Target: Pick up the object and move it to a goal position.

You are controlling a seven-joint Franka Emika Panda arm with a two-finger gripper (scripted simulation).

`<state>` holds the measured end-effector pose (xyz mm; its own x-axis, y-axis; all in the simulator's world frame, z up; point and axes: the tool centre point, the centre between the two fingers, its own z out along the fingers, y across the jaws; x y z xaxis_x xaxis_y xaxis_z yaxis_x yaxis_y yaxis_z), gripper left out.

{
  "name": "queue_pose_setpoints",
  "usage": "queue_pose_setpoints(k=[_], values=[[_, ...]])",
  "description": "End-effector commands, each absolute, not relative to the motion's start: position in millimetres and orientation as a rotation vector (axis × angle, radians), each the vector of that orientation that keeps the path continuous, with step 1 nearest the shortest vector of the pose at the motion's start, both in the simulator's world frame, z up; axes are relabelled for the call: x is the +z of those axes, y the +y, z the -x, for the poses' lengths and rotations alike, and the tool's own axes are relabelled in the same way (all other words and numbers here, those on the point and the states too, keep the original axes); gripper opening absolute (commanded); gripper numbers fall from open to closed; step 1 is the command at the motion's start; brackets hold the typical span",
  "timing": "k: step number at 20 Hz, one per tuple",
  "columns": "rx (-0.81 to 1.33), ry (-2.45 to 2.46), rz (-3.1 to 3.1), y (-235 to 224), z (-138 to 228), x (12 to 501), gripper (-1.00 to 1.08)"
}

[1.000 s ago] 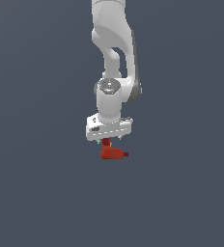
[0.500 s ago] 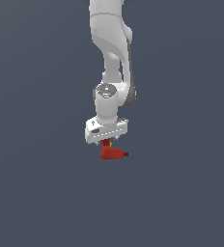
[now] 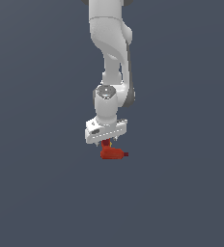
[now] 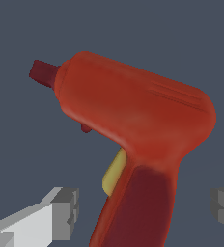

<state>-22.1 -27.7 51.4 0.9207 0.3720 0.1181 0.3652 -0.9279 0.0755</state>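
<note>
The object is a small red drill-like item (image 3: 112, 154) with a dark tip pointing to the exterior view's right. It sits directly under my white gripper (image 3: 105, 139). In the wrist view the red body (image 4: 133, 111) fills the frame, with a dark tip (image 4: 44, 72) and a yellow spot (image 4: 115, 173). Its darker handle runs down between my grey fingertips (image 4: 65, 212). My gripper (image 4: 143, 212) is open. The fingers stand on either side of the handle with a gap on each side.
The plain dark grey surface (image 3: 36, 193) stretches all around. The white arm (image 3: 111, 43) rises straight above the gripper. No goal marker shows in either view.
The arm has come down slightly over the object, mostly in the first half second. The red object has not moved.
</note>
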Motion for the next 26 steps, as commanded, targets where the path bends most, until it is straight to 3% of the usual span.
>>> queue_pose_setpoints(k=[1, 10, 11, 26], values=[[0.201, 0.582, -3.028, -28, 22, 46, 1.08], [0.203, 0.588, -3.026, -28, 20, 24, 1.08], [0.203, 0.588, -3.026, -28, 20, 24, -1.00], [0.204, 0.585, -3.025, -29, 22, 29, -1.00]])
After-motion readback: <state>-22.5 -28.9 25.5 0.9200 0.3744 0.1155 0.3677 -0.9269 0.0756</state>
